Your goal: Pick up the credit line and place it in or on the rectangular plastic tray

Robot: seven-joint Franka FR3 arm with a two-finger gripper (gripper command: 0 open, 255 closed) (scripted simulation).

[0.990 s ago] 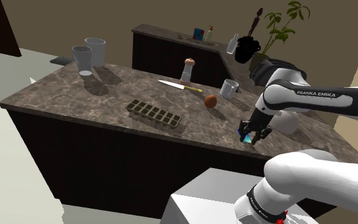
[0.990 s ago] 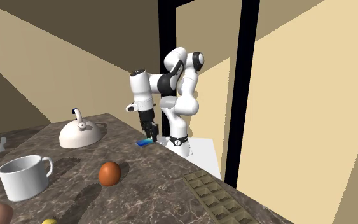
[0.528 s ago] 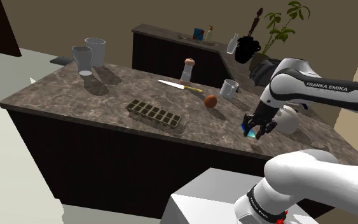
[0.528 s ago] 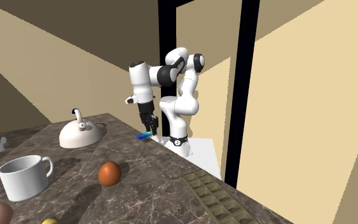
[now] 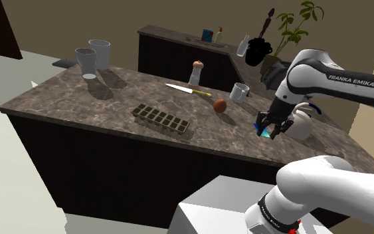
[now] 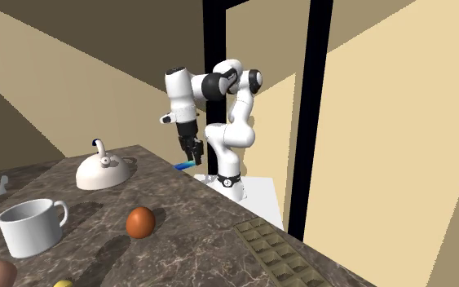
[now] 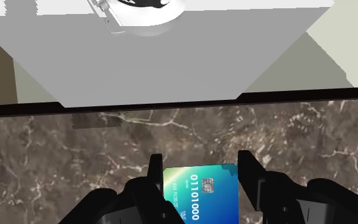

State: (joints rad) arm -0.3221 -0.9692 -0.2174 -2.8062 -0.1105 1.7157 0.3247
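We see the all-black two-finger gripper [image 5: 270, 130] clasping a blue-green credit card with a gold chip [image 7: 201, 191] over the dark marbled countertop [image 5: 112, 100], right of centre in the shoulder view. The olive rectangular compartmented tray [image 5: 161, 119] sits well apart, mid-frame.

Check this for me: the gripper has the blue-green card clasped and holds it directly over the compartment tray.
Wrong about the place. The gripper does have the blue-green card clasped, but holds it beside the white kettle, far from the compartment tray, as the shoulder view shows.
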